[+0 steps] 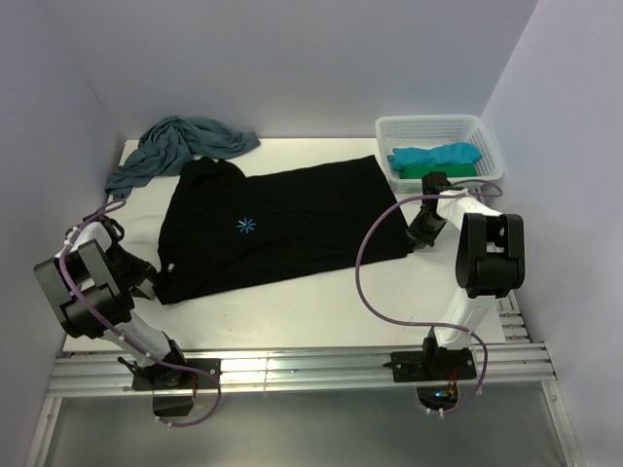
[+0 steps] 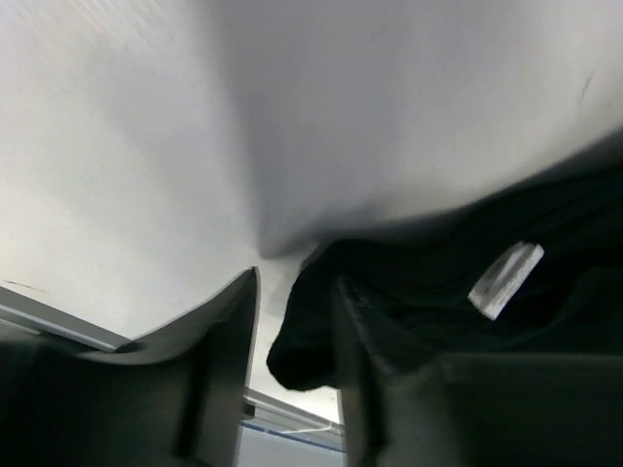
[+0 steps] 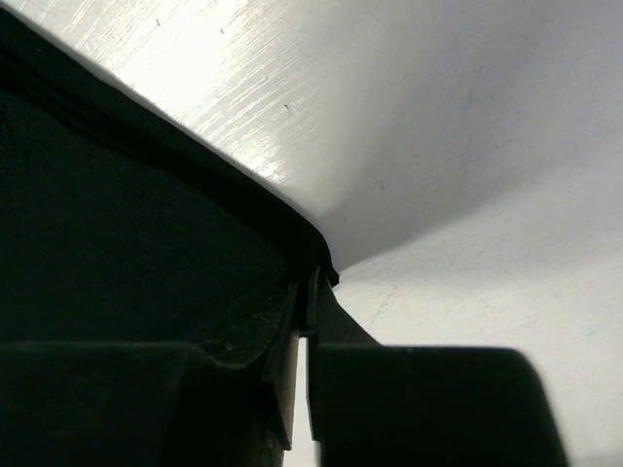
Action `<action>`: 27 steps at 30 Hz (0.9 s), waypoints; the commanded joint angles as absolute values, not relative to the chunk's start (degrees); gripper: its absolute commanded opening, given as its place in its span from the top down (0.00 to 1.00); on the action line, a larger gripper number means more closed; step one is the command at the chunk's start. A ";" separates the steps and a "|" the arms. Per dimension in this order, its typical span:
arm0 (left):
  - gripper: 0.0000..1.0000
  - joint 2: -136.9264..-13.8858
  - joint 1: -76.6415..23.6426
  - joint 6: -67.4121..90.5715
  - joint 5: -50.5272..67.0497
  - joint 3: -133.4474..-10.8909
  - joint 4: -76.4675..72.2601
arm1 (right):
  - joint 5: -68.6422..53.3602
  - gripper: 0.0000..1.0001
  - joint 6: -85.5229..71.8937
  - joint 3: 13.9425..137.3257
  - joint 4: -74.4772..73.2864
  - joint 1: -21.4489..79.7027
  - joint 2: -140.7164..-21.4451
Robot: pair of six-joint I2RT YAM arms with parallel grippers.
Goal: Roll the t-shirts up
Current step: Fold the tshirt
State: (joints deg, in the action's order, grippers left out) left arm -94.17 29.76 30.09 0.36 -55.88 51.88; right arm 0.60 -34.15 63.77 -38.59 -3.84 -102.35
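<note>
The white table [image 1: 292,311] sits boxed in by pale walls, and the black t-shirt [image 1: 282,229] lies spread flat across its middle, starburst print up. Every other place here is given from that shirt. At its near right corner your right gripper [image 3: 307,292] is pinched shut on the very edge of the hem, with little cloth inside the bite, so a sharp tug could pull the hem free. At its near left end your left gripper [image 2: 298,279] stands with jaws apart. A fold of black cloth sits in the gap, near the white label [image 2: 506,280], but nothing clamps it. If you lift or roll now, only one side is anchored, and I'd expect the shirt to drag and skew instead of rolling evenly. Close the left side before you move. The dusty-blue t-shirt [image 1: 180,146] is heaped just past the shirt's far left corner and could catch a wide sweep. The basket [image 1: 438,123] beyond the far right corner, holding the turquoise t-shirt [image 1: 433,156] and the green t-shirt [image 1: 438,172], crowds your right arm.
</note>
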 commanded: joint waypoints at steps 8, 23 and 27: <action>0.50 -85.96 30.06 33.22 8.96 -54.76 53.17 | 0.26 0.57 -32.34 64.69 -39.29 -4.83 -99.94; 0.51 -78.49 29.88 32.87 12.92 -46.40 49.84 | -2.99 0.58 -31.99 60.56 -38.15 -4.13 -96.77; 0.55 -79.27 29.79 33.05 11.16 -46.93 48.08 | -3.08 0.58 -31.99 60.29 -37.88 -3.96 -97.29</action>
State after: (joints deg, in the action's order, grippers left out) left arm -80.25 29.82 33.63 12.99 -45.04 49.98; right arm -2.87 -32.71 61.04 -38.33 -4.32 -99.04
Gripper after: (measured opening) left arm 0.458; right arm 0.422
